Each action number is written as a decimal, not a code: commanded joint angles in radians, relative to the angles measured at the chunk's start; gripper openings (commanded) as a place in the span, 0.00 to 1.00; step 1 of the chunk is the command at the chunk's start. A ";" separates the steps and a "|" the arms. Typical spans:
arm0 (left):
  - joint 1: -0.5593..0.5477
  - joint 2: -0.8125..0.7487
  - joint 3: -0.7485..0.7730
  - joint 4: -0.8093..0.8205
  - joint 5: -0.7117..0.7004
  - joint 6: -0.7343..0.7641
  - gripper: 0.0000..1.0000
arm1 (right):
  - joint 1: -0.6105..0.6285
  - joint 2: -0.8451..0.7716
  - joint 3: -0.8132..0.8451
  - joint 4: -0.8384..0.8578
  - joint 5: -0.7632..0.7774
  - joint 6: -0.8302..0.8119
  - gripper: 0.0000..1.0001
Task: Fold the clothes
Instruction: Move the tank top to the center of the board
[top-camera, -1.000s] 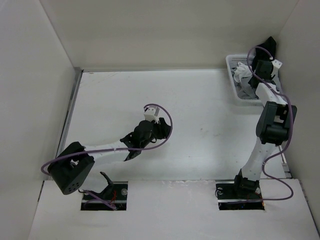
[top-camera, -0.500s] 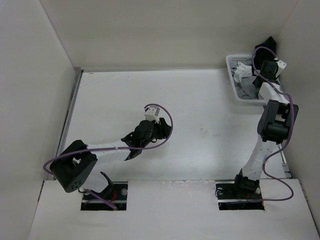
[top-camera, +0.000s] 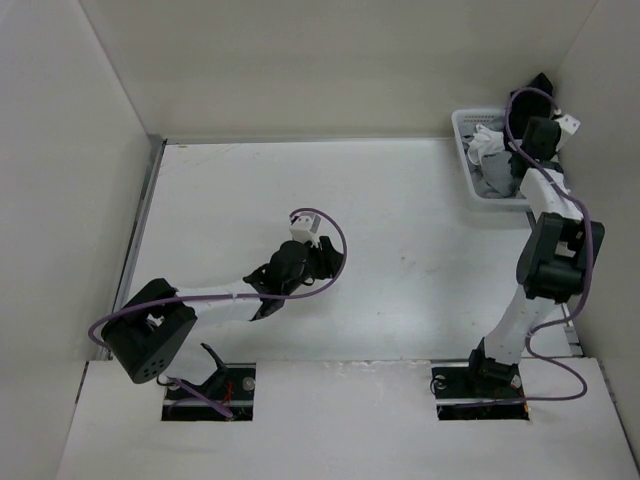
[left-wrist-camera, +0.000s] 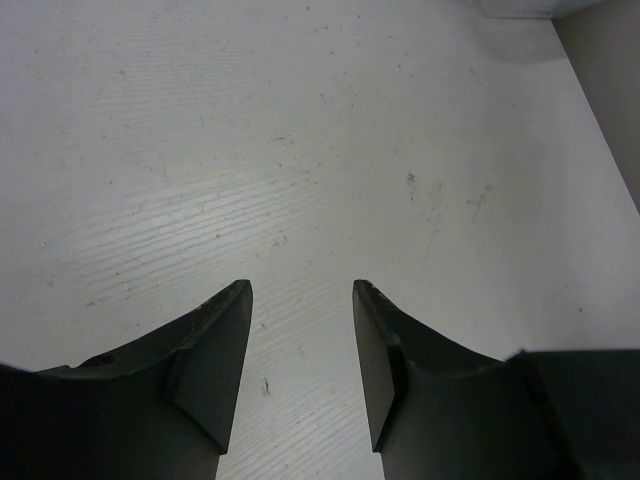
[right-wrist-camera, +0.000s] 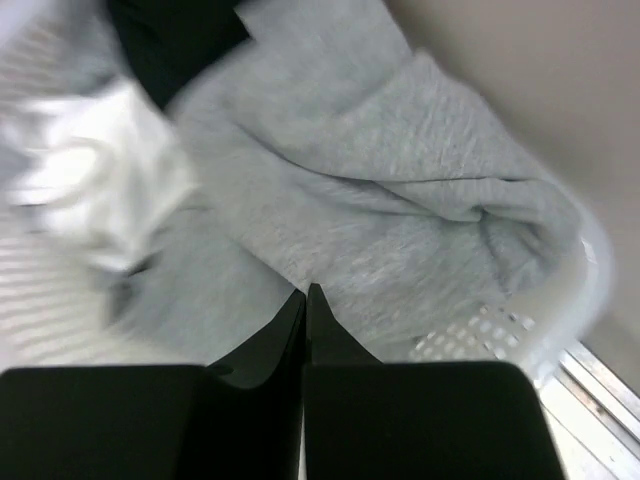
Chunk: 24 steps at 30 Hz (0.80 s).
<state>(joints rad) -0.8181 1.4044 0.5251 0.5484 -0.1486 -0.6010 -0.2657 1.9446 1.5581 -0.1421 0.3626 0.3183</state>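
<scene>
Nearest the bases, the left arm (top-camera: 215, 305) lies low across the white table (left-wrist-camera: 300, 120), bent toward the middle of it. The left gripper (left-wrist-camera: 300, 290) is released, its two dark fingers standing apart over bare, lightly scuffed tabletop with nothing between them.

The right arm (top-camera: 545, 260) stands up from its base and reaches to the far right corner, where a white perforated basket (right-wrist-camera: 590, 270) sits against the side wall. The right gripper (right-wrist-camera: 305, 292) points down into that basket. It is clenched, the fingers pressed flat together so that only a thin line shows between them. Their tips meet at the surface of the clothes (right-wrist-camera: 400, 170), a light heather-grey knit top lying crumpled in the basket and filling most of it. Whether a fold of the cloth is caught between the tips cannot be told.

Beside the grey top, on the wrist view's left, lies a small white garment (right-wrist-camera: 100, 190), blurred, and beyond it at the far end a black garment (right-wrist-camera: 175, 35).
</scene>
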 joint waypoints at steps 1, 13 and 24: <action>0.009 -0.012 0.018 0.050 0.003 -0.011 0.43 | 0.107 -0.298 0.045 0.185 -0.016 0.012 0.00; 0.164 -0.336 -0.008 -0.163 -0.037 -0.106 0.44 | 0.717 -0.674 0.058 -0.011 -0.159 -0.228 0.03; 0.389 -0.670 -0.142 -0.464 -0.053 -0.194 0.52 | 1.203 -0.888 -0.866 0.162 -0.195 0.194 0.28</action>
<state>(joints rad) -0.4606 0.7418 0.4149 0.2054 -0.2276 -0.7635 0.8673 1.0985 0.7830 0.0040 0.1795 0.3836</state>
